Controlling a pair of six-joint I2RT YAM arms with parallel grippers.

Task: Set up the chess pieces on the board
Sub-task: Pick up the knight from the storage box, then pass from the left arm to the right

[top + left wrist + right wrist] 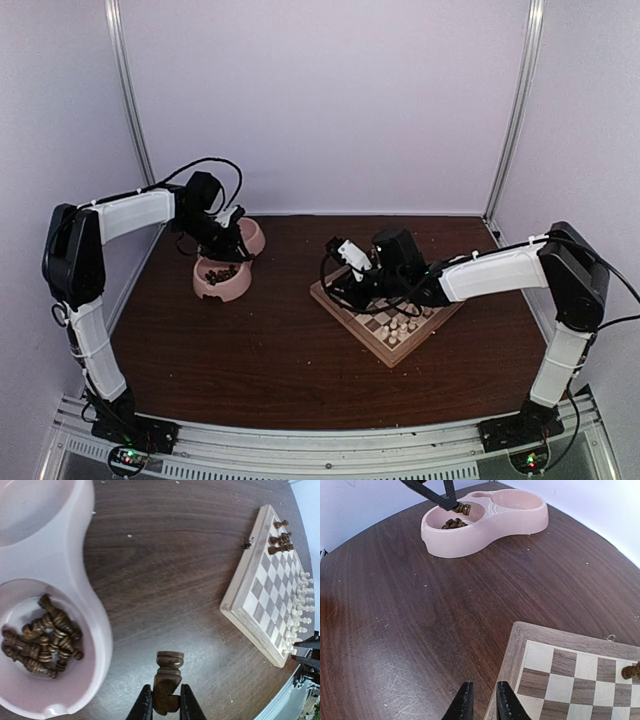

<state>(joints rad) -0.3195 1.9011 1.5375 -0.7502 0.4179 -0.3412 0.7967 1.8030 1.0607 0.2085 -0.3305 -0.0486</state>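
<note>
My left gripper [166,707] is shut on a dark brown chess piece [169,672], held above the table just beside the pink double bowl [100,630]. Several more dark pieces [45,640] lie in a heap in the bowl's near well. The board [239,580] lies to the right, with three dark pieces [279,539] on its far rows and cream pieces [300,610] along one side. My right gripper [483,702] is narrowly open and empty, low over the board's left border [517,645]. One dark piece [631,671] shows at the right edge of the right wrist view.
The bowl's other well [30,505] holds nothing. In the top view the bowl [225,280] is at the back left and the board [372,348] right of centre, with bare dark table [270,340] between. Side walls close in the table.
</note>
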